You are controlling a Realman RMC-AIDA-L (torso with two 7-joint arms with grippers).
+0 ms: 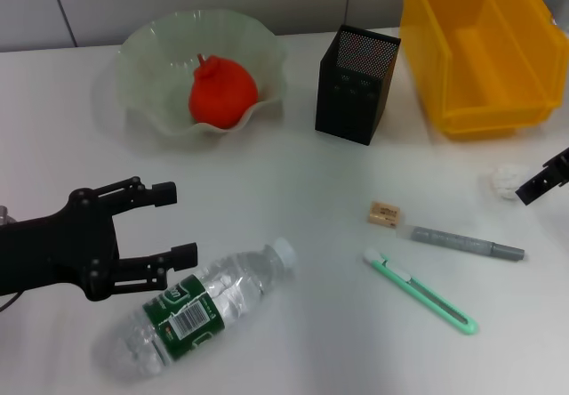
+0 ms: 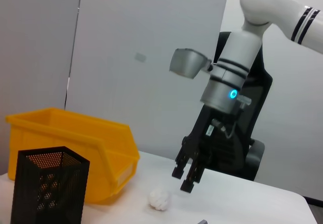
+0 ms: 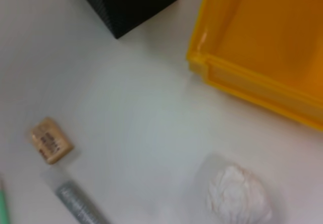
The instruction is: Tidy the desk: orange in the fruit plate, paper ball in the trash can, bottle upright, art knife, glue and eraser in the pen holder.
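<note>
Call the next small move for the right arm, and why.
Probably lower the right gripper onto the paper ball. It hangs just above and beside the ball, which lies on the desk short of the yellow bin. The orange is already plated; the left gripper sits open by the lying bottle.

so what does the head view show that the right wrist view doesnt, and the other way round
Only the head view shows the orange in the fruit plate, the bottle lying on its side by the open left gripper, the green art knife's full length, and the right gripper near the paper ball.

The right wrist view adds no new object, only a closer look down at the paper ball on the table.

Both show the eraser, the grey glue stick, the black pen holder and the yellow bin.
</note>
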